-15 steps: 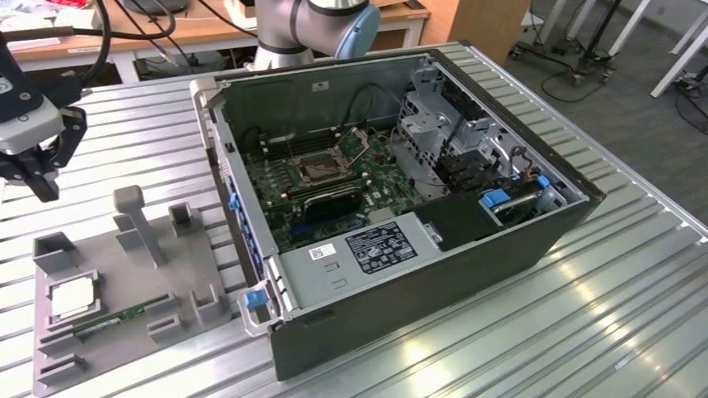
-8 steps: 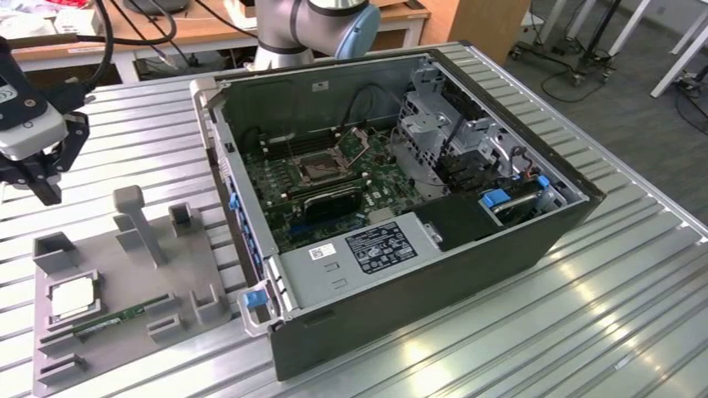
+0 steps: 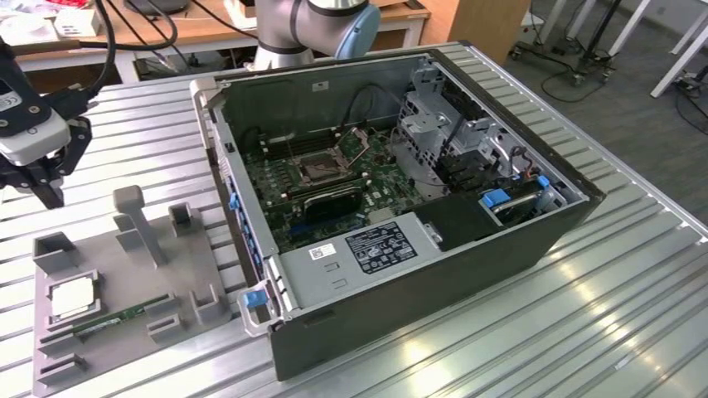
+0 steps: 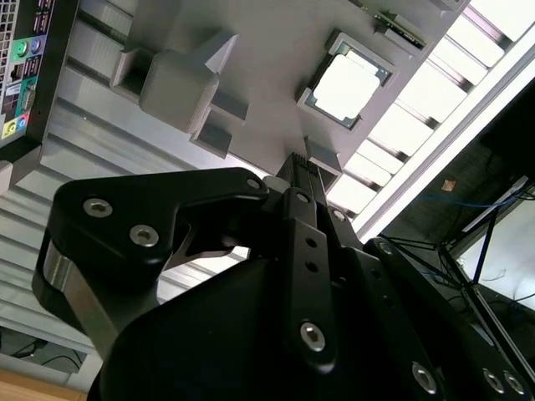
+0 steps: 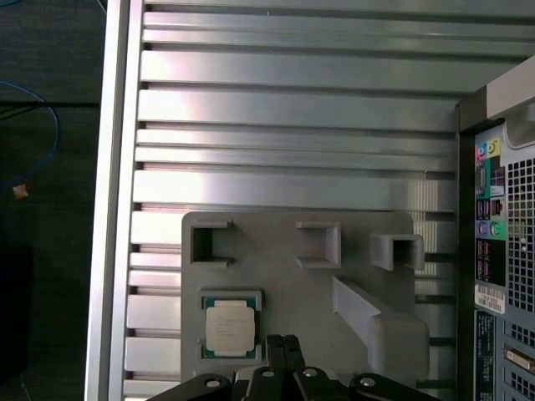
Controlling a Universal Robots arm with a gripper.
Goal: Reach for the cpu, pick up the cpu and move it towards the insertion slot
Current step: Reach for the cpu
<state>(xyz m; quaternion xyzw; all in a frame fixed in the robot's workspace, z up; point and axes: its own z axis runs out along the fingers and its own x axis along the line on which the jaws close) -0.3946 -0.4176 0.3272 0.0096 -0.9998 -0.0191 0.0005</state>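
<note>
Black links of the pincer (image 4: 299, 159) lay closest in both wrist views, its two slim fingers pressed together with nothing between them. In the exterior view the pincer (image 3: 52, 199) hung at that view's left, above the ribbed metal surface (image 3: 619, 315) and over the far end of a grey holder plate (image 3: 122, 249), touching neither.

On that plate the cpu (image 3: 72, 296) rested flat in a square recess, pale face up, a thin green rim around it. In the first wrist view the cpu (image 5: 229, 327) sat just beside the closed fingertips, which were clear of it; the second wrist view showed the cpu (image 4: 345, 86) beyond the fingertips, in the same recess. A narrow green memory stick (image 3: 111, 320) lay in a groove near the chip.

At the exterior view's centre stood an open computer case (image 3: 443, 274). The insertion slot (image 3: 315, 169), a metal-framed square with a dark centre, sat on its green board, well apart from the pincer.
</note>
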